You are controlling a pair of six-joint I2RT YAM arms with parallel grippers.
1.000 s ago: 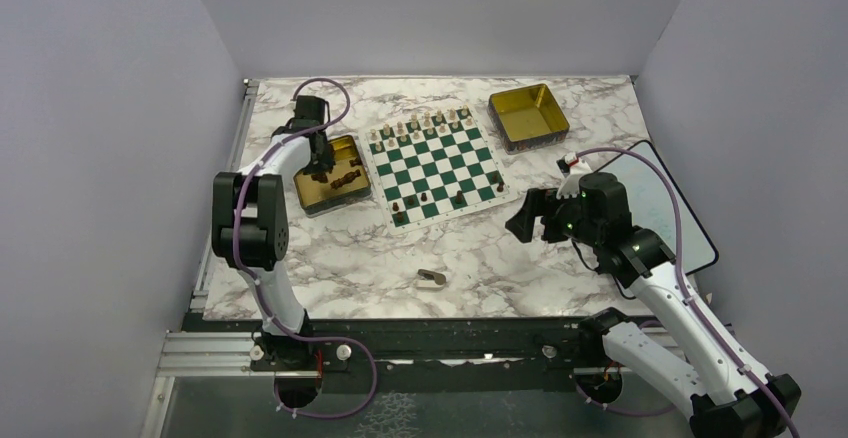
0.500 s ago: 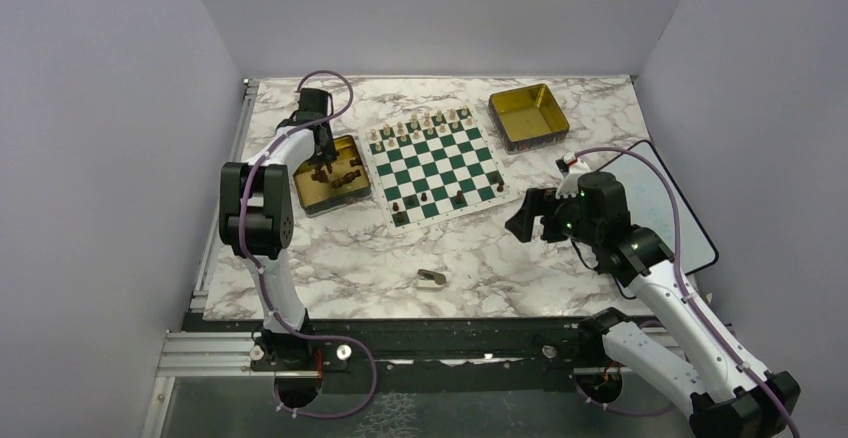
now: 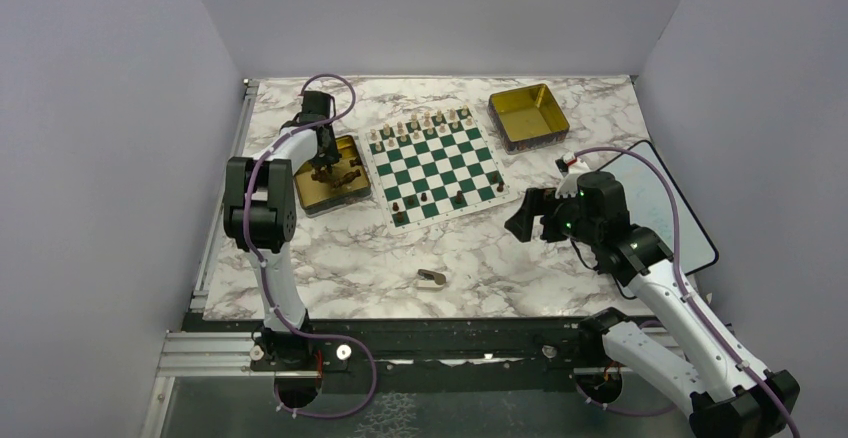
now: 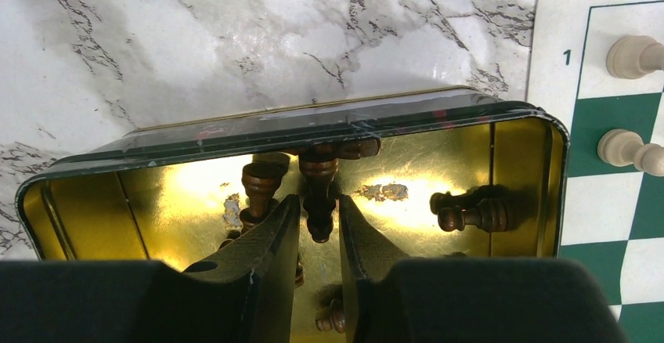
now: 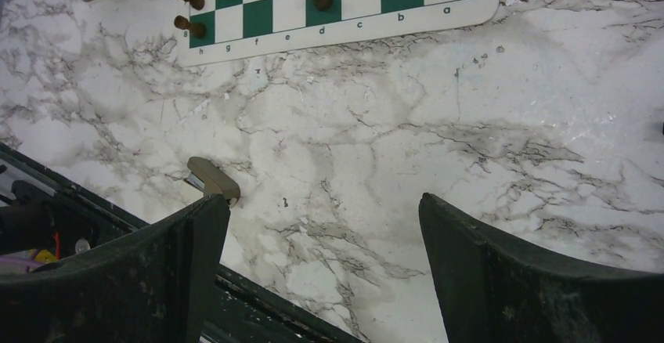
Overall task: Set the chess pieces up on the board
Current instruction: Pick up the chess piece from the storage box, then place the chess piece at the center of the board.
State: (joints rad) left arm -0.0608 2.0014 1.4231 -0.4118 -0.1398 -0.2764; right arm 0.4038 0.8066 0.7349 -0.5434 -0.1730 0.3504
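Left gripper (image 4: 317,229) closing around dark chess piece (image 4: 319,190), inside gold tin (image 4: 117,202) at board's (image 3: 436,166) nine o'clock. Right gripper (image 5: 321,218) spread, empty. Piece judged light, rigid, smooth; narrow waist safest hold.

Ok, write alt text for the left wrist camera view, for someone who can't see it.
The left gripper is closing around a dark brown chess piece in a gold tin where more dark pieces lie. The tin sits on a marble table, beside the chessboard edge with two cream pieces.
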